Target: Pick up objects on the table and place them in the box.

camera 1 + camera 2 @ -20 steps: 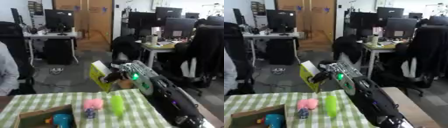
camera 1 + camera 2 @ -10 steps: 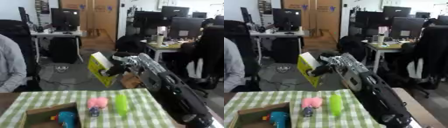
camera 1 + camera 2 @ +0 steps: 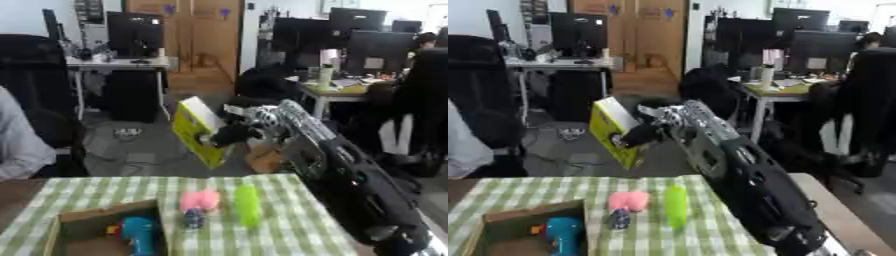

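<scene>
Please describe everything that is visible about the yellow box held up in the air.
The yellow box is a deep carton, it seems of cardboard, with a yellow front face and a white side panel at its top. It hangs tilted above the far edge of the table, clear of the checked cloth. The right robot hand grips its right edge with curled fingers; nothing else touches it.

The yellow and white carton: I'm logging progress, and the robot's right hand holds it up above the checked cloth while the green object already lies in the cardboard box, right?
Not quite. The green object lies on the checked cloth beside the cardboard box, as the right eye view shows. The right hand does hold the yellow and white carton up.
</scene>
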{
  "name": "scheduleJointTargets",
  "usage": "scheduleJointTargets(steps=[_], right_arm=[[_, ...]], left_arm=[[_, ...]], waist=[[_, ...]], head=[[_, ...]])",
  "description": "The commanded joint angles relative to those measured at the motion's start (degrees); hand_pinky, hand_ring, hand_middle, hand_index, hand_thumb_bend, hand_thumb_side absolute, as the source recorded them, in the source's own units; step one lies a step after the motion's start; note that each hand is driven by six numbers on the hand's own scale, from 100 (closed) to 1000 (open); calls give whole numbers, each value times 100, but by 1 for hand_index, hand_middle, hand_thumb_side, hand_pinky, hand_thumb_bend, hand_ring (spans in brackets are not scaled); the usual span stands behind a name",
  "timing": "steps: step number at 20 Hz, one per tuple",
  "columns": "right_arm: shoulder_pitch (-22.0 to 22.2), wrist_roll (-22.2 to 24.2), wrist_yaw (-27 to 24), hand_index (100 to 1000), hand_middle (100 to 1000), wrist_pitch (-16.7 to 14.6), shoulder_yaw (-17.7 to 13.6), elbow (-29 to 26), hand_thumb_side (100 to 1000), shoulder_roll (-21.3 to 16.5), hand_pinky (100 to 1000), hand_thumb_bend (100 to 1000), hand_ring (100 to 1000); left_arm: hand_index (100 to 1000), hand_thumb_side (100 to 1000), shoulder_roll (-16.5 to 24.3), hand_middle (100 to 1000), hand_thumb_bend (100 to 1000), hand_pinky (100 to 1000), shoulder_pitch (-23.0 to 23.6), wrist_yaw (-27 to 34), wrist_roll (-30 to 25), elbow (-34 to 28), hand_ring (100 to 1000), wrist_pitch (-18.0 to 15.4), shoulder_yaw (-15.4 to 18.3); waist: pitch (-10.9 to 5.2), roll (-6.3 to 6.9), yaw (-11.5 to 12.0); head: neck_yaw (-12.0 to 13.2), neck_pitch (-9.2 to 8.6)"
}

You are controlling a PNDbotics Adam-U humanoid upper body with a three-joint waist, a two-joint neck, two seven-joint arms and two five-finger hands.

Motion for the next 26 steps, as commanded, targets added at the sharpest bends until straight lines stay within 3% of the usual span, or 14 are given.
scheduleJointTargets(steps=[1,5,13,20,26], right_arm=[[-163,-38,-73,327,139,38,-25,-160,670,-34,123,100,324],[-181,-96,-96,326,138,46,12,-186,673,52,120,100,327],[-204,-294,19,324,136,17,136,-136,682,415,114,100,326],[-215,-654,361,323,134,-54,240,-21,696,804,109,100,326],[-152,-1006,618,323,134,-139,297,237,700,1084,106,100,326]], left_arm=[[920,1000,102,880,265,859,-77,5,4,-77,901,5,21],[920,1000,81,880,265,859,-87,14,-2,-77,901,1,11],[920,1000,43,880,264,859,-123,42,-14,-77,901,-12,-7],[920,1000,-10,880,265,859,-154,74,-30,-77,901,-29,-37],[920,1000,-63,880,264,858,-189,97,-53,-77,901,-51,-59]], waist=[[-8,-46,9],[-3,-44,31],[-1,-30,124],[5,-14,218],[21,-4,301]], head=[[-54,37],[-117,58],[-767,-73],[-1223,-27],[-1388,-75]])
